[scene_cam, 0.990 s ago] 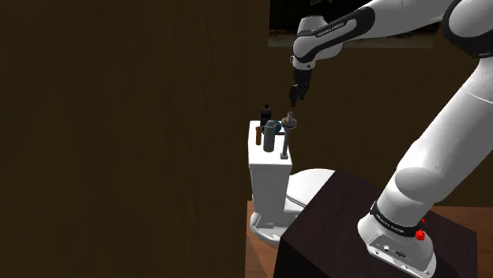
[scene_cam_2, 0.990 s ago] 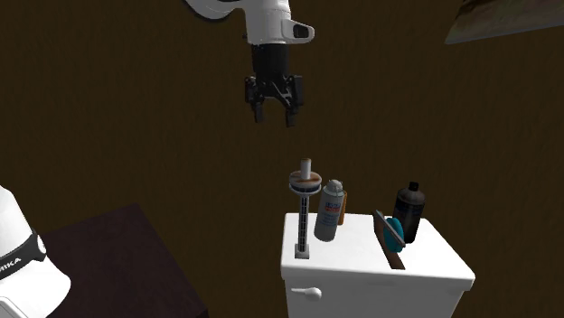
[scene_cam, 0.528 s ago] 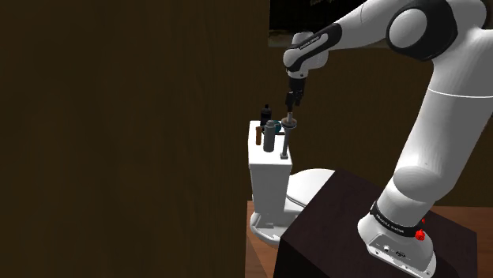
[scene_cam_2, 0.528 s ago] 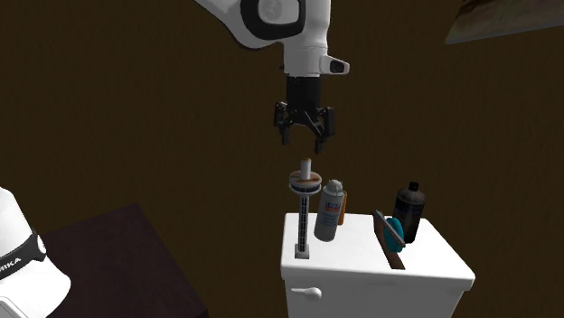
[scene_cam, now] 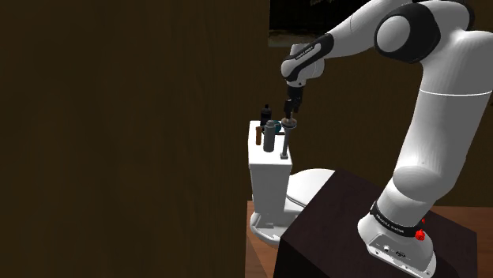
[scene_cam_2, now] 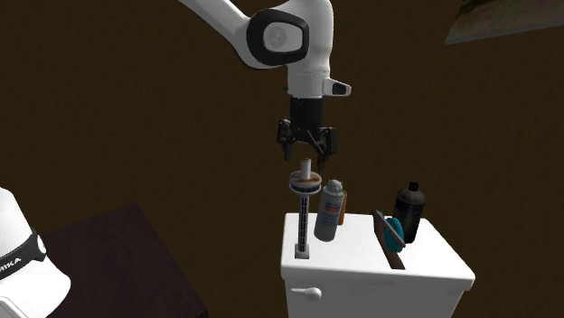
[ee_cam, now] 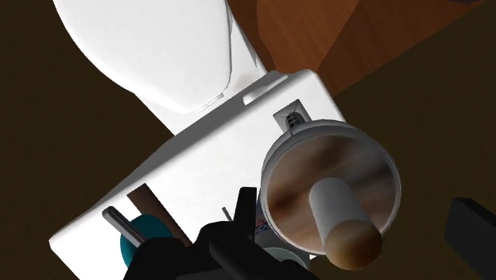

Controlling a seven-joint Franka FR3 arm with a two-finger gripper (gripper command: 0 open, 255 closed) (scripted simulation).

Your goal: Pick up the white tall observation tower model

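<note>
Obs.: end effector [scene_cam_2: 306, 157] hangs vertically, directly above the observation tower model [scene_cam_2: 303, 215]. Fingers released and spread. In the second exterior view their tips sit either side of the tower's pale top spire, at about the height of its tip. In the wrist view the spire and the round deck below it lie between the two black fingers [ee_cam: 474, 225], with a gap to each. Nothing gripped.

Tower: upright on the lid of a white toilet tank [scene_cam_2: 375, 271], near the lid's edge on the second exterior view's left. Slim dark shaft with pale marks, dark base, disc-shaped deck with a brownish top face.

Other items on the same lid: a spray can [scene_cam_2: 330, 210] just beside the tower and leaning, a black bottle [scene_cam_2: 408, 210] further towards that view's right, and a teal item [scene_cam_2: 392, 231] in front of the bottle; I cannot tell what it is.

Shoulder view: the closed white toilet seat [scene_cam: 306, 185] lies between the tank and the dark stand [scene_cam: 332, 229].
</note>
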